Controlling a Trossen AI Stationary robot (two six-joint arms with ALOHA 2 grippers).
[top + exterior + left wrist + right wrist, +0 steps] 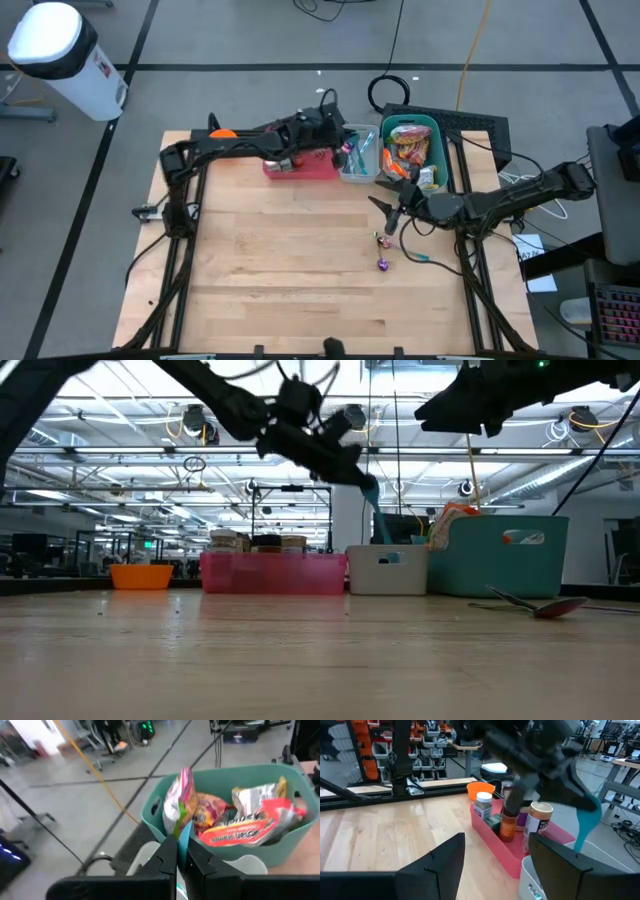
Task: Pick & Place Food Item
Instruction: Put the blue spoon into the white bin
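Note:
My left gripper (345,150) is over the white utensil bin (358,162) at the table's far side, shut on a flat teal utensil (585,820). The utensil also shows in the low view (374,500). A teal bin (415,150) full of snack packets (240,825) stands right of the white bin. A pink tray (300,166) with jars and bottles (509,822) stands left of it. My right gripper (388,215) is part open and empty, above the table in front of the teal bin. My left gripper pinches the teal utensil's upper end (184,837) between its two fingers. The fingers slant down from the table's left side. The utensil hangs below them, slanting down toward the white bin's rim (385,550). Whether its lower end is inside the bin, I cannot tell.
An orange bowl (222,132) stands at the far left. A spoon (540,605), a small purple item (384,264) and a green item (415,257) lie on the table near my right gripper. The near half of the wooden table (280,290) is bare.

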